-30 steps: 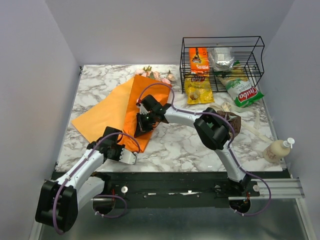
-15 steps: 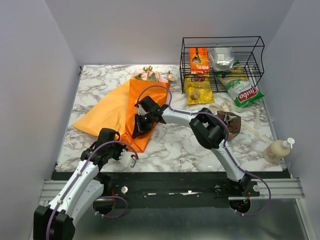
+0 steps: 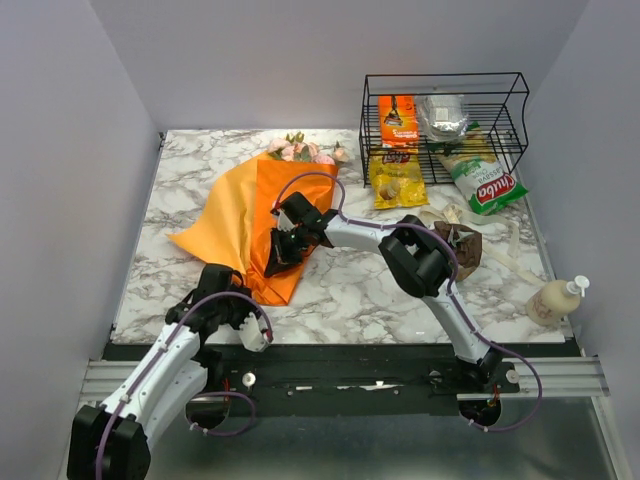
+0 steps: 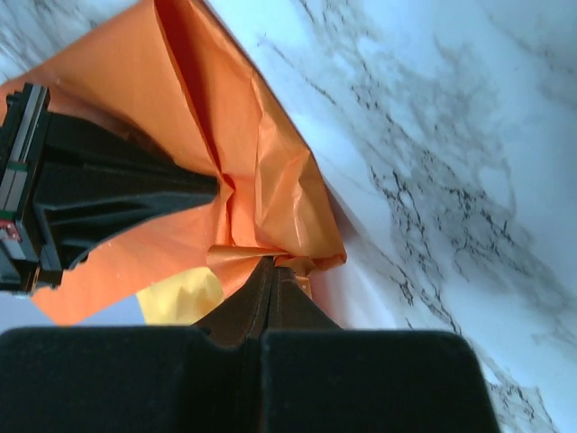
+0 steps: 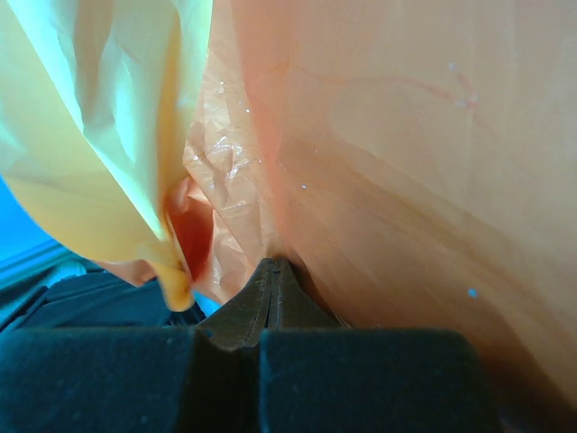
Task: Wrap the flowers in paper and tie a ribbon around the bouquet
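The top view looks steeply down from above and behind, far enough off to hold the whole table (image 3: 340, 290), whose near edge lies at the bottom of the frame. The left wrist view looks along the left gripper (image 4: 275, 263) at bottom centre, close to the paper (image 4: 279, 189), with marble filling the right. The right wrist view sits closer still behind the right gripper (image 5: 273, 262), and paper fills it. All three views share the paper. The left wrist view also catches the right gripper at its left side.

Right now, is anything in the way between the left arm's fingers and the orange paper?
Nothing visible. The left fingers are shut right on the near corner of the paper, with only bare marble table beside them.
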